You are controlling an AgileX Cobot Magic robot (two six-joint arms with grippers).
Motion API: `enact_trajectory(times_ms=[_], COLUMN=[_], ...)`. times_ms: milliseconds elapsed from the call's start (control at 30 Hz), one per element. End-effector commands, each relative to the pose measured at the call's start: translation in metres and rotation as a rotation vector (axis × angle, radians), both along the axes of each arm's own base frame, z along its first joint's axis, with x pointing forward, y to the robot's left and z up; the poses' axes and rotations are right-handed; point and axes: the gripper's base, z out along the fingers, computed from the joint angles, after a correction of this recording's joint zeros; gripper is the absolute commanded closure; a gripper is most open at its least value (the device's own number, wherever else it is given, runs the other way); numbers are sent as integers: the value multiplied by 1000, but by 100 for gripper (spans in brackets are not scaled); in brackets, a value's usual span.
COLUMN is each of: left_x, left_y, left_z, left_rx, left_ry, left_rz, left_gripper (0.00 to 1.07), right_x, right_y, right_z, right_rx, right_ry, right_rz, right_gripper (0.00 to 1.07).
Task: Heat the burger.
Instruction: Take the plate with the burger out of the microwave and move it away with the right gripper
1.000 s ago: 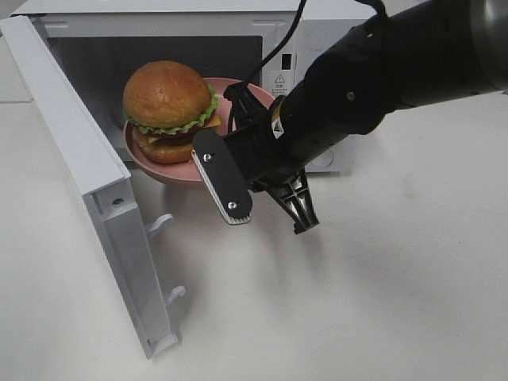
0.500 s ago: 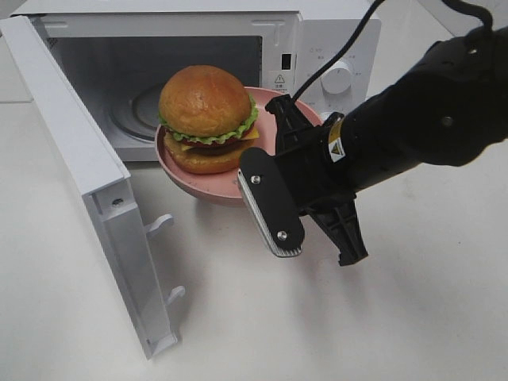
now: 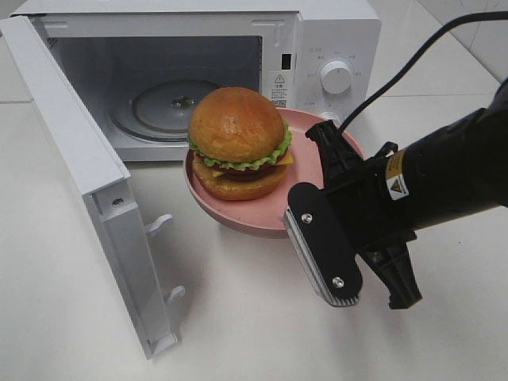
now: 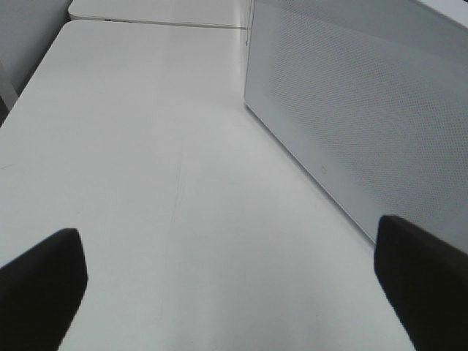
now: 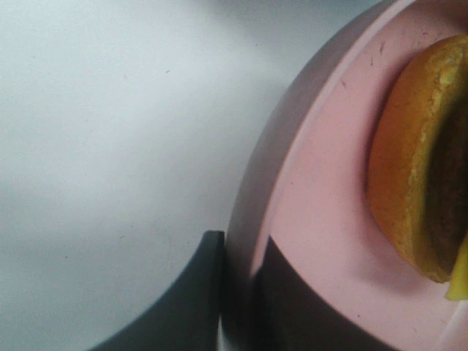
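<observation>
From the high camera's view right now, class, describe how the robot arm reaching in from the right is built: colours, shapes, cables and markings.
The black right arm is thick and rounded, with a small yellow-and-white warning label near the wrist. A black cable trails from behind the wrist. The right gripper has a flat black finger with two silver screws and a ribbed grey pad edge, beside a black ribbed bracket.

One burger (image 3: 240,133), one plate (image 3: 305,127), one microwave (image 3: 333,32)
</observation>
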Motion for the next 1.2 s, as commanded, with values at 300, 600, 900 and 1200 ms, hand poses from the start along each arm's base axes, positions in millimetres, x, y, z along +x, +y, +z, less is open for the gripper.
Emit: enact_trajectory(times_ms=[300,600,900,1200], left_x=[-2,-2,-2,-2], left_y=[0,0,0,0], left_z=[0,0,0,0], left_rx=[-2,-2,-2,-2], left_ry=[-28,-28,-28,-28], left_rz=[7,7,7,7], left_gripper=[7,7,7,7], right_x=[-30,-53,-66,-71], right_y=[-27,-53,-74,-96], right_z=[13,19,30,36], right_rx=[61,47,38,-3], right_ry=[-49,-41,-59,-72], right_rz=[-22,-86,-201,-420], right_gripper=[107,107,107,107])
